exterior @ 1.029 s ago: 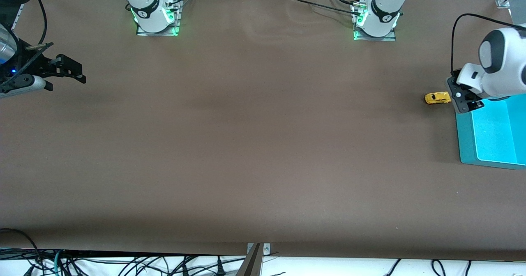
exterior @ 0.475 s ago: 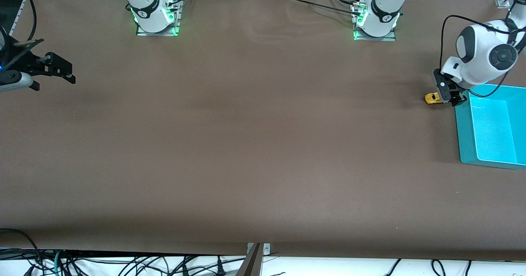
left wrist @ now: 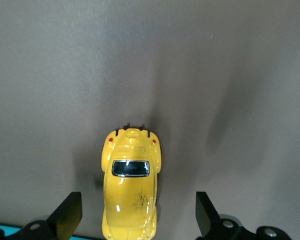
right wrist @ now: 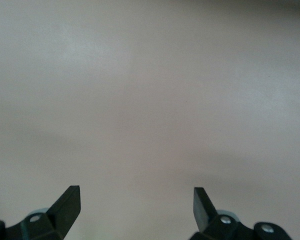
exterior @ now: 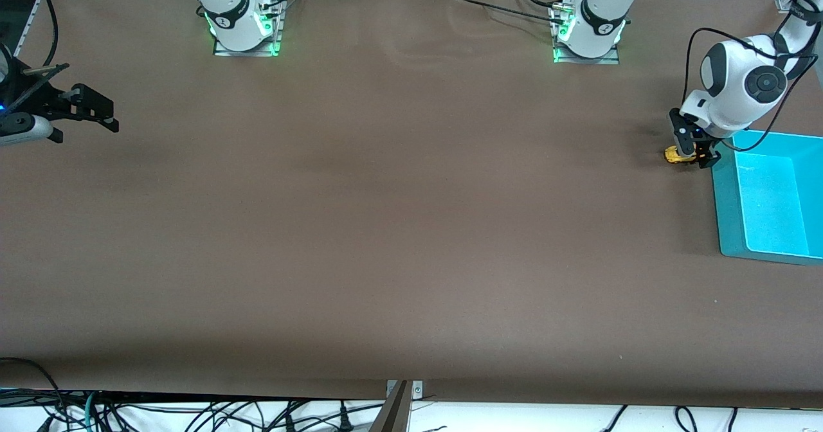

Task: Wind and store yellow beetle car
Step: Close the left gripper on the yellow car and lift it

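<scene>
My left gripper (exterior: 691,148) is down over the car (exterior: 675,155) at the frame's right edge, fingers (left wrist: 70,215) wide, straddling it, no contact. Teal bin (exterior: 726,226) sits just beside. My right gripper (exterior: 96,112) waits, wide, at the left edge.

Left wrist view: yellow beetle car (left wrist: 131,192) rests upright on the brown tabletop (left wrist: 215,75), seen from above. Left gripper (left wrist: 135,220) is spread wide, its dark fingers (left wrist: 69,216) flanking the car, with clear gaps either side.
</scene>
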